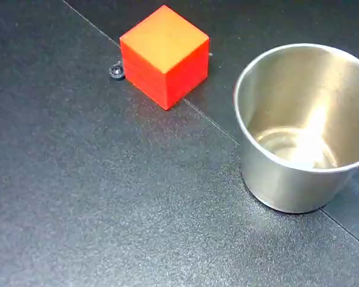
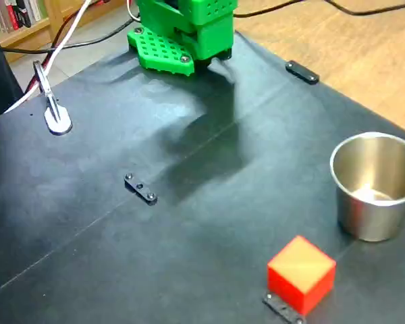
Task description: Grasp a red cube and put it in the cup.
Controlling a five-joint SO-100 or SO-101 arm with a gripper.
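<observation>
The red cube point(image 1: 164, 54) sits on the black table, its top face orange in the light, up and to the left of the cup point(image 1: 299, 173) in a fixed view. In another fixed view the red cube point(image 2: 301, 273) lies near the front edge, with the shiny steel cup point(image 2: 374, 202) upright and empty behind it to the right. A gap separates cube and cup. Only the arm's green base point(image 2: 182, 34) shows, at the table's far edge. The gripper is out of view in both fixed views.
A small black bracket point(image 2: 141, 189) lies mid-table, another black bracket point(image 2: 302, 72) at the far right edge, and a black piece point(image 2: 282, 307) touches the cube's base. A silver clamp point(image 2: 54, 111) with cables stands at the left. A seam point(image 1: 215, 122) crosses the table.
</observation>
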